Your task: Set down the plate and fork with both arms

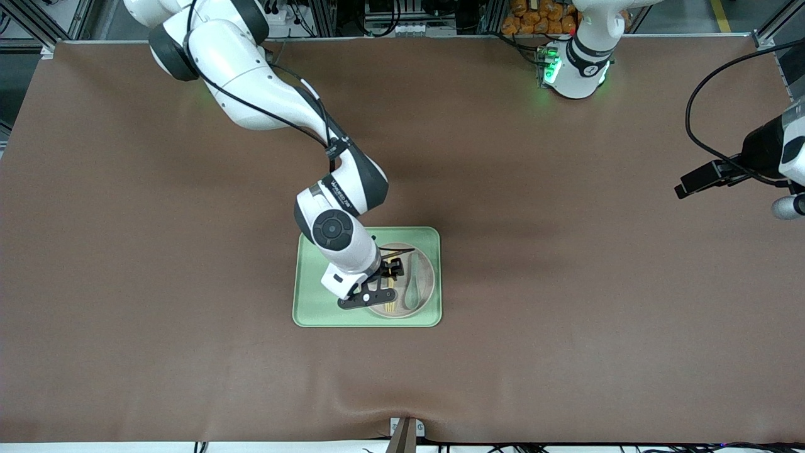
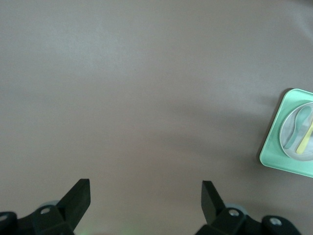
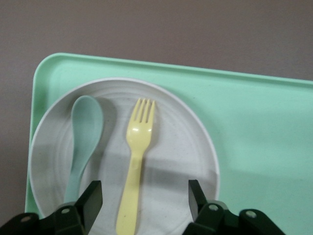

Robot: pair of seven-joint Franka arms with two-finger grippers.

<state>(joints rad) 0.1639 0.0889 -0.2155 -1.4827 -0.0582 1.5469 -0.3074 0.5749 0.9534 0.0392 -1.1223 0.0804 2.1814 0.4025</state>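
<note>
The small off-white plate (image 1: 429,267) (image 3: 181,147) lies in the light-green tray (image 1: 314,314) (image 3: 254,112). On the plate a pale yellow fork (image 3: 139,137) (image 1: 391,306) lies beside a grey-green spoon (image 3: 85,127) (image 1: 415,286). My right gripper (image 1: 385,284) (image 3: 145,191) hangs low over the plate, open, with one finger on each side of the fork's handle and a gap to both. My left gripper (image 2: 145,188) is open and empty over bare table toward the left arm's end, where that arm is moving. The tray (image 2: 271,152), plate (image 2: 292,117) and fork (image 2: 307,137) also show in its wrist view.
A brown mat (image 1: 566,314) covers the whole table, and the tray sits near its middle. The left arm's base (image 1: 575,69) glows green at the table's robot edge. A small bracket (image 1: 404,434) sticks up at the edge nearest the front camera.
</note>
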